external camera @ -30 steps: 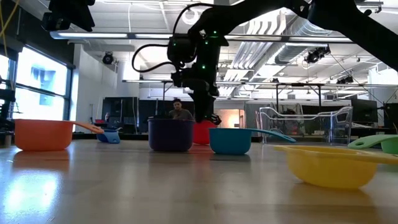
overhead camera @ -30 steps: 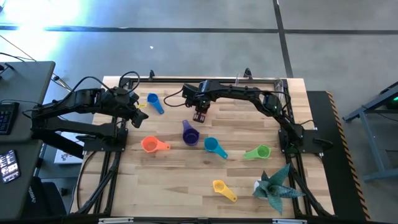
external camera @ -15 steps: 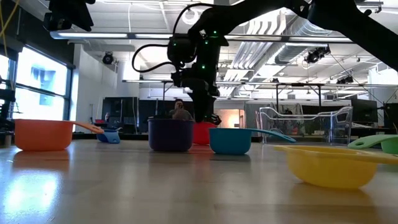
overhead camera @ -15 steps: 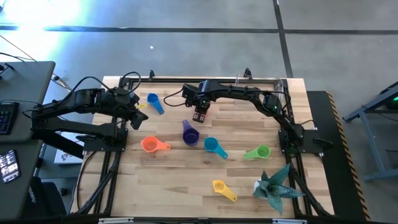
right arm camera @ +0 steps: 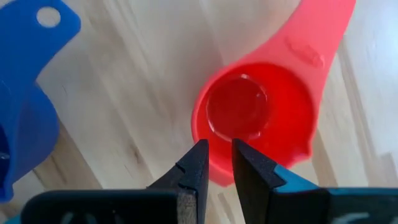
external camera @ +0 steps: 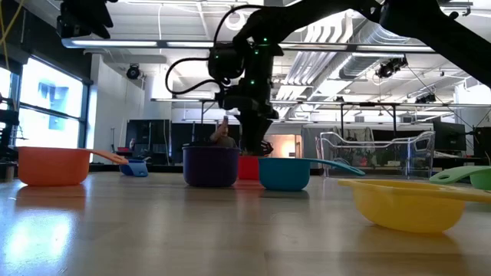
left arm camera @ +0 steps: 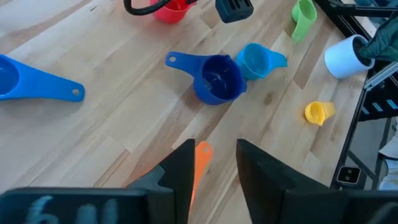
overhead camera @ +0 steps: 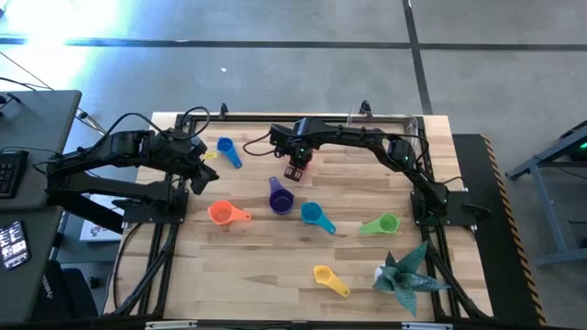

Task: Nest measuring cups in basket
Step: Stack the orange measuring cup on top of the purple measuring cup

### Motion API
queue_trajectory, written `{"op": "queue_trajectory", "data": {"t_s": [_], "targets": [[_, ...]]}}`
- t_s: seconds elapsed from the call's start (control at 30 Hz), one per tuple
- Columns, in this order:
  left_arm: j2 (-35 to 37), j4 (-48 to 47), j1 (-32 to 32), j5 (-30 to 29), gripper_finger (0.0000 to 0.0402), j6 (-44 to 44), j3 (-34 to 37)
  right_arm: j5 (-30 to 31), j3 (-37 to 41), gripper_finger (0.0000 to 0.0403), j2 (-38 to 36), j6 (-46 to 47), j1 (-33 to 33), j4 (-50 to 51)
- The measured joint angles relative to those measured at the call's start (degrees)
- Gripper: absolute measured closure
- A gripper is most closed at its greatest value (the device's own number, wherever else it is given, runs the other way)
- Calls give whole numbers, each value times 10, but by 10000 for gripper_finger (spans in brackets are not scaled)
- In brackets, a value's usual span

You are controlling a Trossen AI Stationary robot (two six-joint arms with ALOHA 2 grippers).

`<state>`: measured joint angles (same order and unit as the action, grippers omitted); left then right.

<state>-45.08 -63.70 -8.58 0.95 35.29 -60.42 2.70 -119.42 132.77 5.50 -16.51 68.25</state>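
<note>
High view: pale wood-plank table [overhead camera: 275,266] on grey concrete floor [overhead camera: 275,73], black frame [overhead camera: 303,116] round its edges. Right gripper [overhead camera: 293,170] near the far middle, over the red cup [overhead camera: 304,156]; left gripper [overhead camera: 198,181] at the left edge, beside the blue cup [overhead camera: 227,150]. Purple cup [overhead camera: 280,198], teal cup [overhead camera: 315,216], orange cup [overhead camera: 224,214], green cup [overhead camera: 382,224] mid-table; yellow cup [overhead camera: 328,278] and spiky plant [overhead camera: 404,273] nearer the front. Low view: clear basket [external camera: 376,153] stands empty at the far right; open ceiling with ducts, a person behind. Left wrist view: fingers [left arm camera: 261,168] apart, nothing between. Right wrist view: fingers [right arm camera: 194,167] narrowly parted at the red cup's rim; grip cannot be told.
</note>
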Motion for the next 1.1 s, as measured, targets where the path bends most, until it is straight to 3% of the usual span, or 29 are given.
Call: {"op": "queue_trajectory", "data": {"t_s": [0.27,0.5,0.7,1.1], "targets": [[-2,-39,0,-1,281,35,5,-45,-49,340,0,47,1,60],[-3,-40,0,3,280,96,74,-45,-156,340,0,47,4,82],[-9,-33,0,14,280,103,134,-46,-134,340,-42,32,-2,70],[-49,10,0,30,280,28,211,-44,-135,340,-48,-15,-15,92]]}}
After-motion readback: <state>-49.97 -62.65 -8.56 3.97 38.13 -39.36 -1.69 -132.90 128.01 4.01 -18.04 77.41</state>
